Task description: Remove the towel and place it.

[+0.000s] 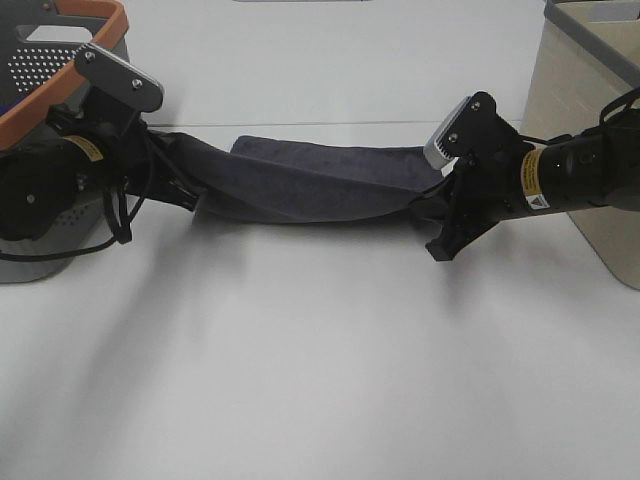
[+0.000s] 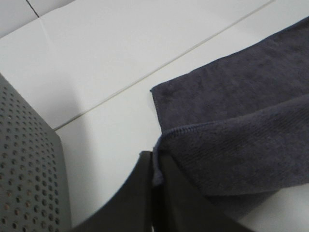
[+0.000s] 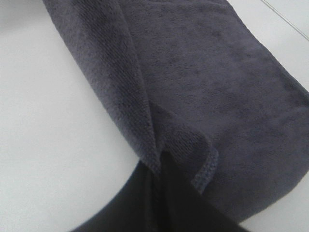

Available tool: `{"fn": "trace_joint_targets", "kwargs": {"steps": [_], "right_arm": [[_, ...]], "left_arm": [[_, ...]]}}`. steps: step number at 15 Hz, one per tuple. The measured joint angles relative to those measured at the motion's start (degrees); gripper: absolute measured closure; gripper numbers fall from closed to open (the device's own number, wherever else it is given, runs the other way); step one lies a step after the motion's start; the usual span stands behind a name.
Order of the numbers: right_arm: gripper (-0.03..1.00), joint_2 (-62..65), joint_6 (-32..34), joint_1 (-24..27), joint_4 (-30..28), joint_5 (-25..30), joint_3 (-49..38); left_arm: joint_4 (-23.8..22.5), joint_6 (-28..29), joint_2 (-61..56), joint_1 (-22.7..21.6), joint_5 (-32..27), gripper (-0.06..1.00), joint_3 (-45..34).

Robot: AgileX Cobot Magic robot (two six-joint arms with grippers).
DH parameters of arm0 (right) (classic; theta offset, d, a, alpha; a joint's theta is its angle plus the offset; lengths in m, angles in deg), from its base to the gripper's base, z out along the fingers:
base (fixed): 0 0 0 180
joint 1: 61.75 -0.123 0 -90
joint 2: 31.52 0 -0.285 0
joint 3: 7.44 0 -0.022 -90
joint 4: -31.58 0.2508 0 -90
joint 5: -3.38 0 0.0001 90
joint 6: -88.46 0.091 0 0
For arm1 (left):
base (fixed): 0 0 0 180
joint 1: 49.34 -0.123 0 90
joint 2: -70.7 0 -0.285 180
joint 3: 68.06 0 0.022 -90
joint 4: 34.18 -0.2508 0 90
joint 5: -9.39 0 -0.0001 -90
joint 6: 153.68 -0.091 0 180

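At the far left stands a grey basket (image 1: 40, 68) with a perforated wall and an orange rim. The left arm covers much of it, and what lies inside cannot be told from here.

Just beside the basket, the left hand (image 2: 154, 169) is pinched tight on a corner of the towel (image 1: 300, 185), its two dark fingers pressed together with the hemmed edge caught between them.

The towel is dark charcoal and plush. It spans the middle of the white table (image 1: 320, 380), between the two hands and outside both containers. It is doubled lengthwise: in the left wrist view the lower layer lies flat on the table, while the upper fold rises to the fingers. In the high view the cloth sags slightly in the middle and throws a shadow on the table in front of it.

The right hand (image 3: 161, 169) is clamped on the other end of the towel, where the stitched hem folds over at its fingertips.

At the far right is a beige bin (image 1: 570, 120) with a grey rim, well apart from the towel. Its inside is out of sight.
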Motion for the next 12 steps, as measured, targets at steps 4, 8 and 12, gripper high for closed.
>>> {"fn": "trace_joint_targets", "kwargs": {"steps": [4,8,12], "right_arm": [[0.84,0.0,0.0,0.0,-5.7,-0.1,-0.1],[0.71,0.0,0.1,0.0,-7.3,-0.2,-0.4],[0.35,0.0,2.3,0.0,-12.1,0.3,-0.6]], "left_arm": [[-7.7,6.8,0.0,1.5,-3.2,0.86,-1.7],[-8.0,12.1,0.0,1.5,-8.4,0.72,-1.7],[-8.0,15.0,0.0,1.5,-12.4,0.44,-1.7]]}}
